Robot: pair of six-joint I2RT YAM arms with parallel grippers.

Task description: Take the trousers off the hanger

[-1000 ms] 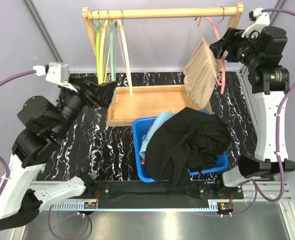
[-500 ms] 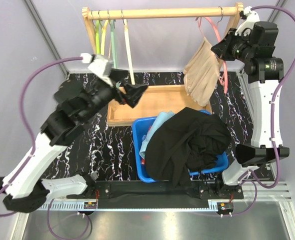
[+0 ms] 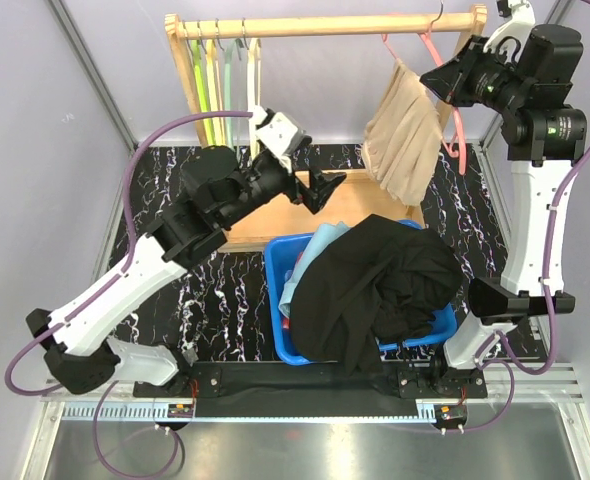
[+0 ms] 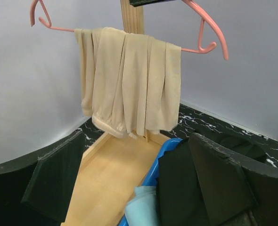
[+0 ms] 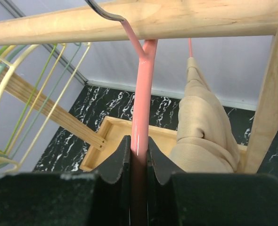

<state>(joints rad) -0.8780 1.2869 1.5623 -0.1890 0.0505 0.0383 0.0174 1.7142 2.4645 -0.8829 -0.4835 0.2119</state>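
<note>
The beige trousers (image 3: 403, 130) hang folded over a pink hanger (image 3: 457, 140) whose hook sits on the wooden rail (image 3: 315, 25). My right gripper (image 3: 437, 85) is shut on the hanger's pink stem (image 5: 141, 94), just below the rail (image 5: 153, 19), with the trousers (image 5: 202, 127) to its left. My left gripper (image 3: 320, 190) is open over the rack's wooden base (image 3: 275, 215) and holds nothing. In its wrist view the left gripper (image 4: 136, 183) faces the trousers (image 4: 129, 89) on the hanger (image 4: 209, 33) from a distance.
A blue bin (image 3: 275, 290) in front of the rack holds black trousers (image 3: 375, 290) and a light blue pair (image 3: 315, 255). Several empty yellow and green hangers (image 3: 220, 90) hang at the rail's left end. Grey walls stand close on both sides.
My left arm has swung from the table's left side to the rack's base. My right gripper has shut on the pink hanger, and the hanger and trousers have shifted slightly up and left.
</note>
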